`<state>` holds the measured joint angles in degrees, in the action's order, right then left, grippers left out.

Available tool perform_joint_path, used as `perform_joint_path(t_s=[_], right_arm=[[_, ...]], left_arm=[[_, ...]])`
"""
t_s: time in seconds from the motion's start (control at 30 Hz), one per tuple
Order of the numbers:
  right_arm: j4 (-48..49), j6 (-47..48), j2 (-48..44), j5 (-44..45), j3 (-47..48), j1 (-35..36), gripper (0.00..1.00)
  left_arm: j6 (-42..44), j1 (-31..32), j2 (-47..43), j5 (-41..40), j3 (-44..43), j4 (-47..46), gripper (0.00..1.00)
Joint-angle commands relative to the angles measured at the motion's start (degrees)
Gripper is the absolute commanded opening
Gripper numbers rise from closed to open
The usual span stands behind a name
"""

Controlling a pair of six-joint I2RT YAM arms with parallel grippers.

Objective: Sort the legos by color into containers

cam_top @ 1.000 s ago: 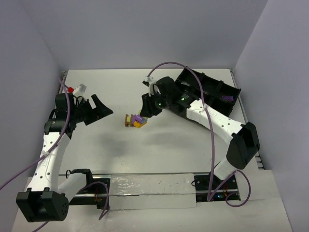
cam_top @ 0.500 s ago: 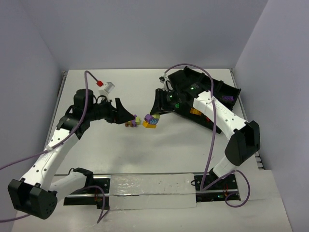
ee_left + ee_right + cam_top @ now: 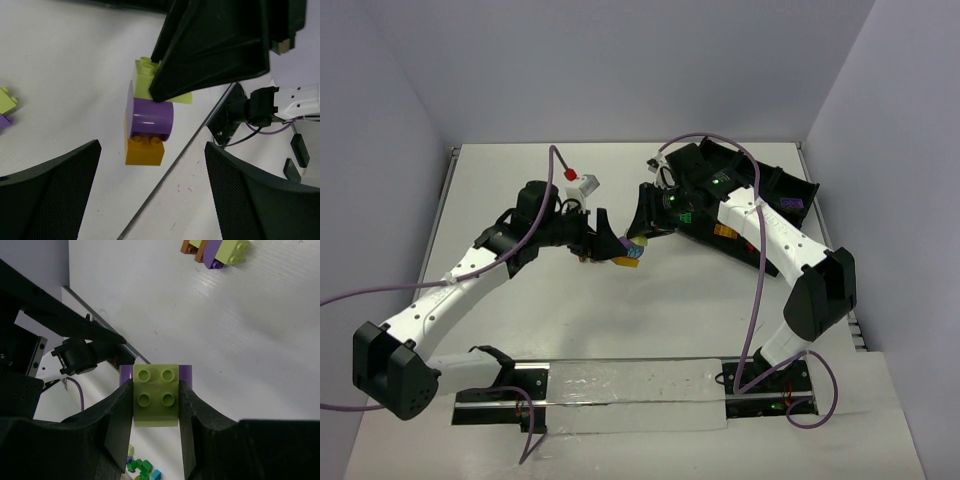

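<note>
Top view, near edge: both arms are pointing from their bases toward the middle of the table (image 3: 650,310).

Left gripper (image 3: 610,237) is hovering at about 9 o'clock of the middle. Its jaws are standing wide and gripping nothing. In the left wrist view its two fingers (image 3: 50,192) are flanking the stack with clear space on either side.

Right gripper (image 3: 639,231) is facing it from 3 o'clock, narrowed onto a three-brick stack (image 3: 146,125). It is pinching the yellow-green brick (image 3: 156,395) at one end. The purple brick (image 3: 150,119) is sitting in the middle and the orange brick (image 3: 144,150) at the other end. The stack is held clear of the table.

A loose cluster (image 3: 214,250) of orange, purple and yellow-green legos is lying on the table just beside the stack, mostly hidden under the left gripper in the top view.

Farther back, at 2 o'clock, the black tray (image 3: 804,187) is sitting by the right wall, with a purple piece (image 3: 790,203) lying in one compartment.
</note>
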<state>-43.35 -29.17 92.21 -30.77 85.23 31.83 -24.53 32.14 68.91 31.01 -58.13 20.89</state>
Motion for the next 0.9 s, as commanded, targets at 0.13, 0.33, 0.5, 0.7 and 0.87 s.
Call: perform_joint_path(t_s=[0.13,0.33,0.5,0.7,0.87], right_arm=[[-0.7,-0.5,-1.4,-3.1,2.3,0.0,0.0],[-0.8,-0.3,-1.1,-4.4,2.9,0.0,0.0],[-1.3,0.2,-0.7,-5.2,3.6,0.0,0.0],[-1.5,0.4,-0.3,-5.0,3.5,-0.1,0.0],[1.1,-0.2,-0.1,-4.3,3.0,-0.9,0.0]], left_arm=[[2.5,2.2,3.4,-3.6,-4.7,-4.1,0.92],[2.7,3.6,5.4,-4.4,-5.3,-4.6,0.87],[1.9,4.4,6.5,-4.4,-4.7,-5.7,0.8],[0.9,5.0,7.2,-4.1,-4.5,-7.4,0.57],[1.6,5.0,7.9,-3.1,-5.8,-5.6,0.15]])
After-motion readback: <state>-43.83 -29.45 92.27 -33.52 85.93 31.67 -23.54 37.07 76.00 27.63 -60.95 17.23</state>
